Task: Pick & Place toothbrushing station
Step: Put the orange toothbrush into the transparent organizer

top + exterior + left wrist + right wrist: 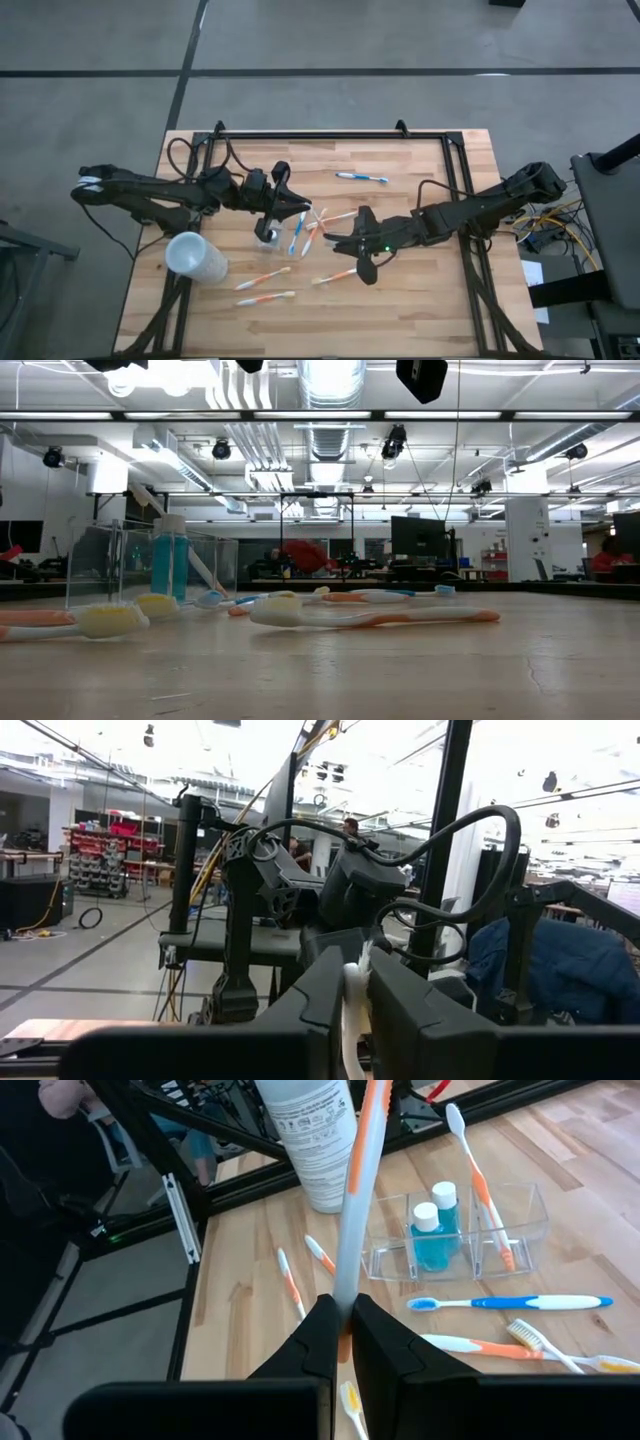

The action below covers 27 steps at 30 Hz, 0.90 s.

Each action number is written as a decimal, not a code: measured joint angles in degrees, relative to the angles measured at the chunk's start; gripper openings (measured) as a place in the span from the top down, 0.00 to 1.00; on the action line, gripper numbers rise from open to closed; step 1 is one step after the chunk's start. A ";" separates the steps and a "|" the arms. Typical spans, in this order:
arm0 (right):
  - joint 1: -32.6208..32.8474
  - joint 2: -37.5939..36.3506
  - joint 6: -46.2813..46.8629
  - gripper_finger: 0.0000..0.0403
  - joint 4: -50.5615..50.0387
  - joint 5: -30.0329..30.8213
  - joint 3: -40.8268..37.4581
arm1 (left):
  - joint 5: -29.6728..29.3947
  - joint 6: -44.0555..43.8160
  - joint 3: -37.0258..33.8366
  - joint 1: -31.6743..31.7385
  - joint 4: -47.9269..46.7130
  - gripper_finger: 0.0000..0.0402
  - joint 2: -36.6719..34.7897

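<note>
A white-orange toothbrush (pixel 358 1190) hangs in the air between my two grippers over the middle of the table. My right gripper (pixel 345 1320) is shut on it; my left gripper (pixel 355 1020) is shut on a white piece of it. In the high view the left gripper (pixel 300 210) and right gripper (pixel 330 238) stand close together. Beside them the clear divided holder (pixel 455 1230) stands on the table with two small bottles of blue liquid and one orange brush (pixel 480 1190) leaning inside. Several more toothbrushes lie flat on the wood around it. My left gripper pinches a white stretch of the brush (pixel 354 995) between its two fingers, coming from the table's left, slightly raised. The brush stands clear of the table. My right gripper pinches the brush's handle (pixel 346 1295) between its two fingers, near the orange end, coming from the table's right and slanting down. The brush runs on past the fingertips toward the left gripper, lifted clear of the table.
A white canister with a printed label lies near the table's left front. Loose brushes lie at the far middle (pixel 362 178), by the holder (pixel 297 232) and toward the near edge (pixel 265 298). A black frame (pixel 330 135) borders the table.
</note>
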 joint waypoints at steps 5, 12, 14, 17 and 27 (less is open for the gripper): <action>0.00 0.00 -0.01 0.97 0.02 0.00 0.00 | 0.00 0.02 0.00 0.00 -0.04 0.91 0.00; 0.00 0.00 0.46 0.97 0.09 0.00 0.00 | -0.02 -0.02 0.00 0.02 -0.11 0.91 0.00; 0.00 0.00 0.72 0.95 0.09 0.00 0.00 | -0.02 -0.02 0.00 0.02 -0.14 0.91 0.00; 0.00 0.00 0.83 0.89 0.13 0.04 0.00 | 0.00 0.04 0.00 0.02 -0.22 0.91 0.00; -0.04 0.00 3.04 0.66 0.52 0.28 0.00 | 0.02 0.21 0.00 0.00 -0.66 0.91 0.02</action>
